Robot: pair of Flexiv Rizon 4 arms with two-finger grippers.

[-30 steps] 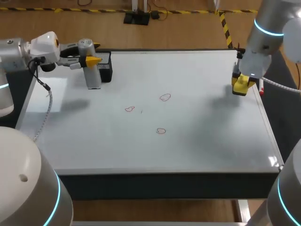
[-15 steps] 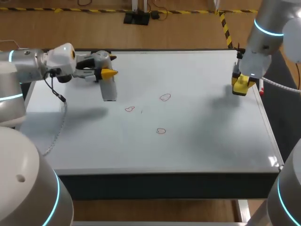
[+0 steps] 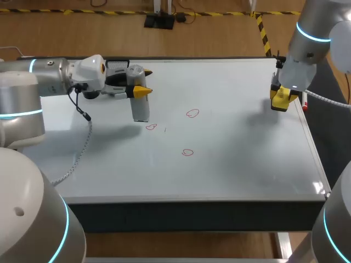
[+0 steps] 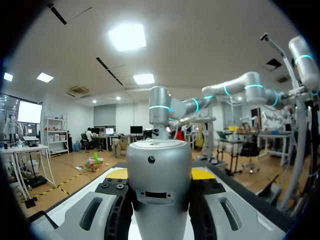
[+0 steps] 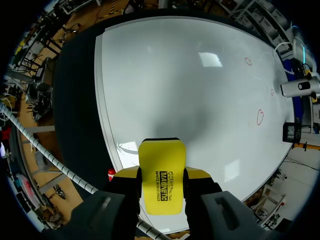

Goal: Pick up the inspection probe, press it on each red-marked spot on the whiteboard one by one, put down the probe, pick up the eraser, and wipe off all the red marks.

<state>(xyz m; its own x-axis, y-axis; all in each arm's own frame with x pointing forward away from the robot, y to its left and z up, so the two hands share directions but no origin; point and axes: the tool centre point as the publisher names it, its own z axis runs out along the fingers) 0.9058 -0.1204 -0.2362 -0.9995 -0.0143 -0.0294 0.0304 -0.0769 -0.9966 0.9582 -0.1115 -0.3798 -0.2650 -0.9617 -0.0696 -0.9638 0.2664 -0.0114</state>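
My left gripper [image 3: 138,87] is shut on the grey cylindrical probe [image 3: 140,107], which hangs upright over the whiteboard [image 3: 230,164]. The probe's lower end is just left of the leftmost red mark [image 3: 151,126]; contact with the board cannot be made out. Two more red marks [image 3: 192,113] [image 3: 187,152] lie near the board's middle. In the left wrist view the probe [image 4: 159,185] fills the gap between the fingers [image 4: 102,212]. My right gripper [image 3: 281,98] hovers at the board's right edge, shut on the yellow eraser [image 5: 161,175]. The right wrist view also shows the red marks [image 5: 260,117] far ahead.
A black mesh holder [image 5: 291,132] stands at the board's far left corner, behind my left arm in the head view. A small red object [image 5: 111,174] lies by the board's right edge beneath my right gripper. The board's frame [image 3: 192,200] marks its near edge.
My left arm has carried the probe rightward and nearer, away from the black holder to just beside the leftmost red mark. The right arm and eraser have not moved.
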